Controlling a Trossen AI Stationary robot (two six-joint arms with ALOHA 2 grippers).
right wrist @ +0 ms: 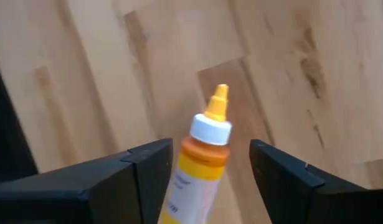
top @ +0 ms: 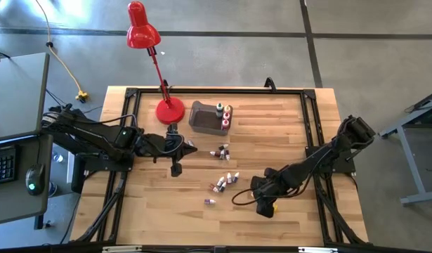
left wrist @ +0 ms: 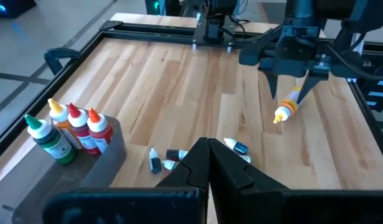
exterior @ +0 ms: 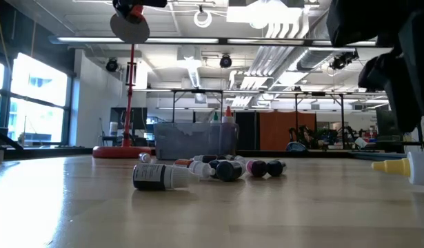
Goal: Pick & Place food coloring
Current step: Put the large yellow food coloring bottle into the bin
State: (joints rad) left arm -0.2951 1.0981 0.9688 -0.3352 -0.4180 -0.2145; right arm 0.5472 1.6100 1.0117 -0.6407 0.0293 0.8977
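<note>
- The right end effector is near the front right of the bench; its fingers stand wide, with a yellow food coloring bottle between them, apparently not clamped.
- The left end effector is closed and empty, near the grey bin.
- Several bottles stand in the bin; small ones lie mid-bench.

No legible text, brand, number or sign appears in any view: the label on the yellow bottle carries print too small and blurred to read, as does the dark bottle lying on the tabletop.
</note>
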